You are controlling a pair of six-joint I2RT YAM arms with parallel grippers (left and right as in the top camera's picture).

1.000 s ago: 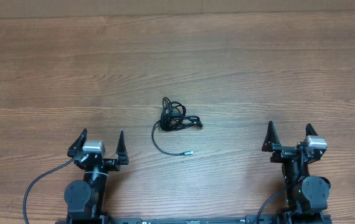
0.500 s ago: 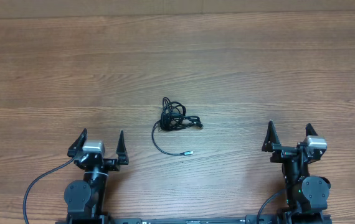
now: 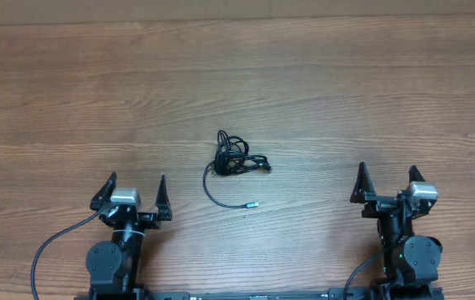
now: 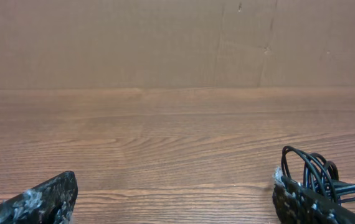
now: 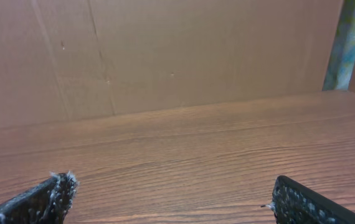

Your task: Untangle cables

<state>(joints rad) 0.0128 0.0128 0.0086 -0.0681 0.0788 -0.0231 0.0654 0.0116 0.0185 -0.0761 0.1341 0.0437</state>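
Note:
The cables [image 3: 234, 158] lie as a small black knot of thin cords at the table's middle, with one loose strand curving down to a silver-tipped plug [image 3: 252, 203]. In the left wrist view the knot [image 4: 317, 171] shows at the far right, partly behind my right finger. My left gripper [image 3: 133, 192] is open and empty, near the front edge, left of and nearer than the knot. My right gripper [image 3: 385, 182] is open and empty, far to the right of the knot. The cables do not show in the right wrist view.
A wooden table [image 3: 346, 100] spreads in every direction. A cardboard wall [image 4: 165, 43] stands along its far edge, also in the right wrist view [image 5: 165, 50]. Thick black arm wires [image 3: 50, 246] run from the arm bases at the front.

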